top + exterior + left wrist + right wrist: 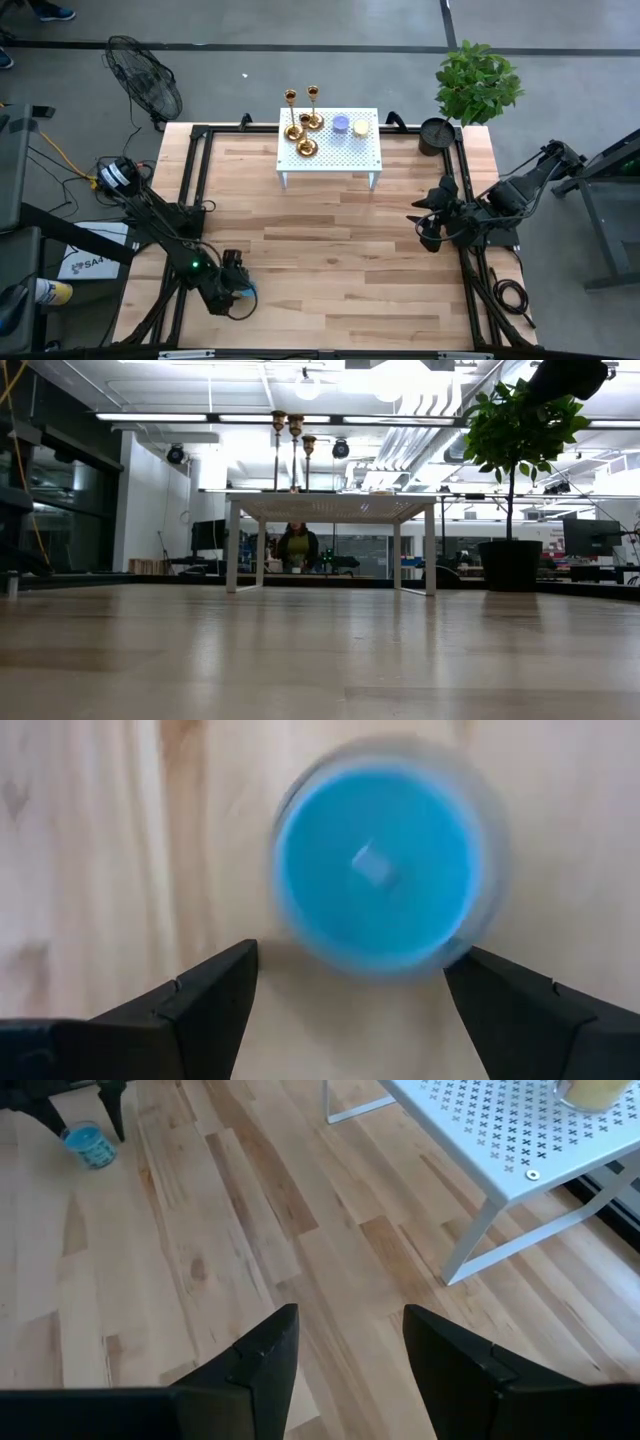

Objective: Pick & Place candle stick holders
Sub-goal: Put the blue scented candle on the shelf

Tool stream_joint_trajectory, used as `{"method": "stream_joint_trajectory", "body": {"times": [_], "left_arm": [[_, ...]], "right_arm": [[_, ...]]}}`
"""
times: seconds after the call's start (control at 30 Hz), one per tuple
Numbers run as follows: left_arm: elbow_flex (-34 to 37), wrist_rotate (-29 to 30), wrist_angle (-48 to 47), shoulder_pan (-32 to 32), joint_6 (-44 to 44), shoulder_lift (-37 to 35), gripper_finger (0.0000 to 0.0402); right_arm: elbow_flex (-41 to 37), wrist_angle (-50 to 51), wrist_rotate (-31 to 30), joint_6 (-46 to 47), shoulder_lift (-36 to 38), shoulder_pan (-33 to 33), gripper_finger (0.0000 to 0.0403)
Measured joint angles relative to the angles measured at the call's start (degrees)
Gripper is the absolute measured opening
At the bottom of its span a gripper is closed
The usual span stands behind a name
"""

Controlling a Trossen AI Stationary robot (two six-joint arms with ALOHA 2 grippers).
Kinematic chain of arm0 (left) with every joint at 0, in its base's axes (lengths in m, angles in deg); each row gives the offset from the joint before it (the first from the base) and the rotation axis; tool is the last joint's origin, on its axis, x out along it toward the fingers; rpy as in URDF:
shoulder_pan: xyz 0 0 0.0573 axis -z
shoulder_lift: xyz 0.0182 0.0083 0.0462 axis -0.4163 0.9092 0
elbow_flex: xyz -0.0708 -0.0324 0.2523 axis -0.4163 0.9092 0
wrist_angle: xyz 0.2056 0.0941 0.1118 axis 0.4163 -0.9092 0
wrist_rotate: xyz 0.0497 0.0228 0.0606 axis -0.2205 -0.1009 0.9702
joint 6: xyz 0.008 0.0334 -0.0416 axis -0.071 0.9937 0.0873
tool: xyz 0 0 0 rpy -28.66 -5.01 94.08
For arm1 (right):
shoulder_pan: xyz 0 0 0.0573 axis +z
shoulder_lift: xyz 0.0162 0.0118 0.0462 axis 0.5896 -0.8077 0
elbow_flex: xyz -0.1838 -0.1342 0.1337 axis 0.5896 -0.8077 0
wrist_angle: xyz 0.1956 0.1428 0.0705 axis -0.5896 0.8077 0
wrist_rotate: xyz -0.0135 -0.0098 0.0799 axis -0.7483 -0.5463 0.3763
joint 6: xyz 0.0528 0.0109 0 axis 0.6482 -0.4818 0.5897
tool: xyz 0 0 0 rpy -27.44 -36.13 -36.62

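Three gold candle stick holders [303, 128] stand on their round bases on a small white perforated table [345, 158] at the far middle; their tops show in the low view [294, 426]. My left gripper [243, 290] is open near the table's front left, pointing down over a small blue candle jar [375, 870] that stands upright on the wood just beyond its fingertips; the jar also shows in the right wrist view [90, 1146]. My right gripper [430, 226] is open and empty at the table's right side, above bare wood [350, 1342].
A purple candle [341, 124] and a yellow candle in small jars stand on the white table beside the holders. A potted plant [476, 82] stands at the far right corner, a fan [146, 82] beyond the far left. Black frame rails [190, 190] border the wood. A person [297, 548] is far behind.
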Motion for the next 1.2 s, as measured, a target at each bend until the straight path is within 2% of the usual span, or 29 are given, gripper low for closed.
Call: {"method": "stream_joint_trajectory", "body": {"times": [0.47,0.73,0.83,1.07,1.2], "left_arm": [[-0.07,10.22,6.24,0.01,-4.89,3.4,0.0311],[-0.07,11.0,6.25,0.04,-6.59,4.0,0.031],[-0.07,11.36,7.35,0.04,-7.15,4.59,0.0296],[-0.04,12.66,8.92,0.04,-8.28,4.78,0.0229],[-0.04,13.93,9.49,0.04,-9.71,4.78,0.0227]], "right_arm": [[0.0,-0.39,0.5,-0.11,0.0,-0.02,0.0177],[0.0,-0.37,0.5,-0.36,0.0,-0.02,0.0177],[0.0,-0.37,0.5,-0.57,0.0,-0.02,0.0177],[0.0,-0.33,0.49,-1.34,0.0,-0.02,0.0177],[0.0,-0.33,0.52,-1.62,0.0,-0.02,0.0177]]}}
